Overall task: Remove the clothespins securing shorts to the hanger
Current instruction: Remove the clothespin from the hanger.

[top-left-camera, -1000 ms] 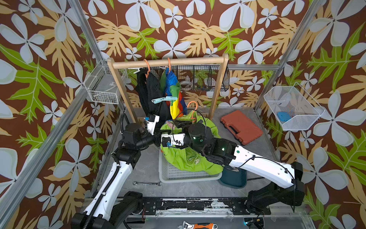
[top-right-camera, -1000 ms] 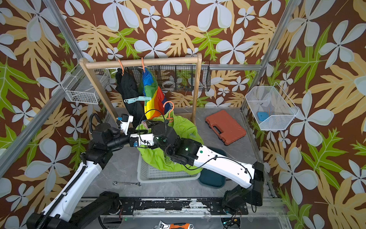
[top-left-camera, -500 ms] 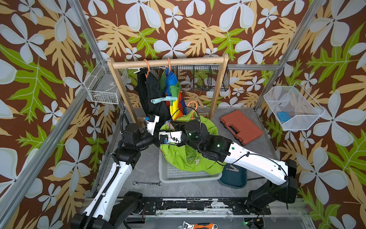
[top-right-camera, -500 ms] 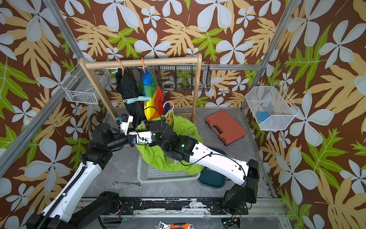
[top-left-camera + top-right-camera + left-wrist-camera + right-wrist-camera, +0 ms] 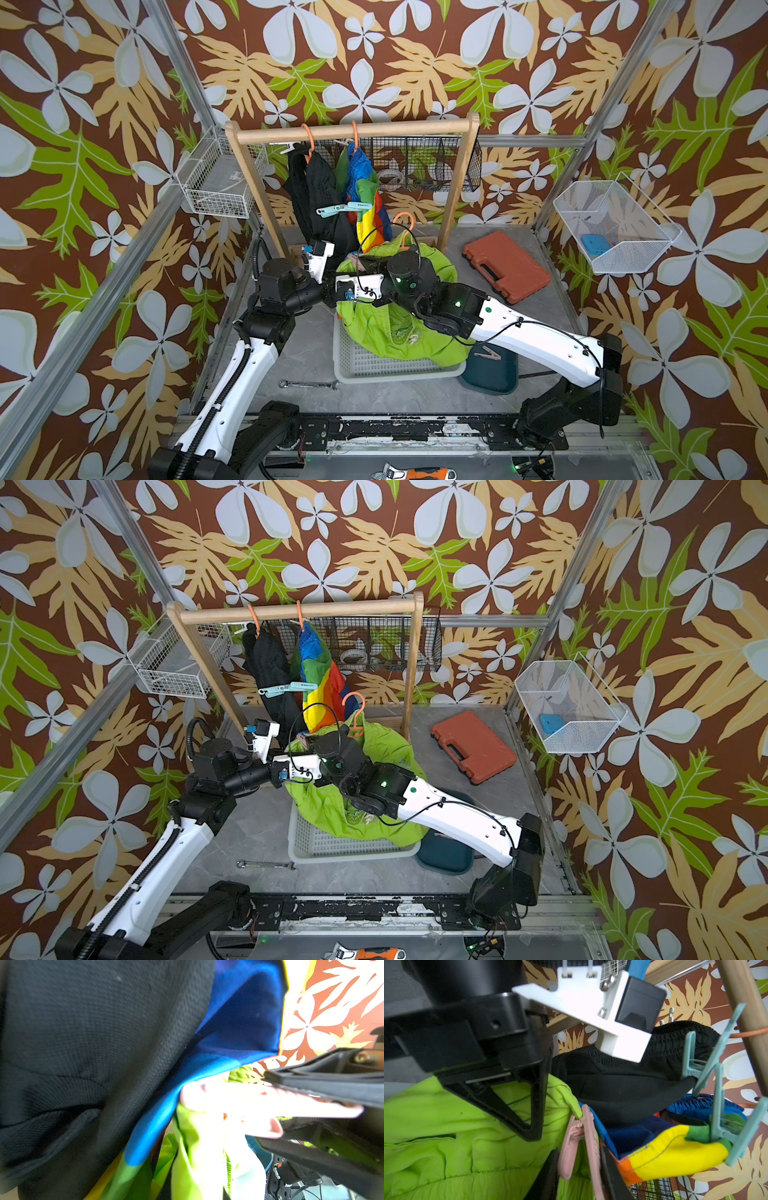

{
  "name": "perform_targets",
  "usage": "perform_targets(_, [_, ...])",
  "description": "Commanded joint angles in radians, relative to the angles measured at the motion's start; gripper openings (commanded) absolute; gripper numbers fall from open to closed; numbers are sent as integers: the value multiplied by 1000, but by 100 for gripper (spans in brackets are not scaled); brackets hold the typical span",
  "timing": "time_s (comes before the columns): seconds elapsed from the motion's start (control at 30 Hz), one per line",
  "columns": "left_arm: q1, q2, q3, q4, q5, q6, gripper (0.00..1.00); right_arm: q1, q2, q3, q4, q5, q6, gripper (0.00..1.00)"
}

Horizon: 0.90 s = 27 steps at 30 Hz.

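Over the basket, your left arm and right arm reach inward — left gripper pinched on the green shorts, right gripper closing around the pink clothespin on their edge.

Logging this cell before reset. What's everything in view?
rack: one, wooden, rear
hangers: three, orange, two on rack
black shorts: one, black, on rack
rainbow shorts: one, multicoloured, on rack
green shorts: one, lime, over tray
teal clothespins: two, teal, on hanging shorts
pink clothespins: two, pink, one on green shorts, one in tub
tray: one, white, centre
case: one, rust, right rear
wrench: one, silver, near tray
wire baskets: two white, one black, walls
tub: one, teal, beside tray
left gripper: one, black, at green shorts
right gripper: one, black, closing on pink clothespin
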Motion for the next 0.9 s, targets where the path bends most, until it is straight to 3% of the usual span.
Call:
perform_targets(0.0, [1,-2,9,45,5,-6,0,0,-3,3,20,2,15,26])
perform_targets(0.57, [2,-3,7,42,-9,-6,0,0,-8,11,15,9,39,10])
perform_targets(0.87, [1,-2,7,41,-17,-4,0,3,-70,7,12,-27,106,9])
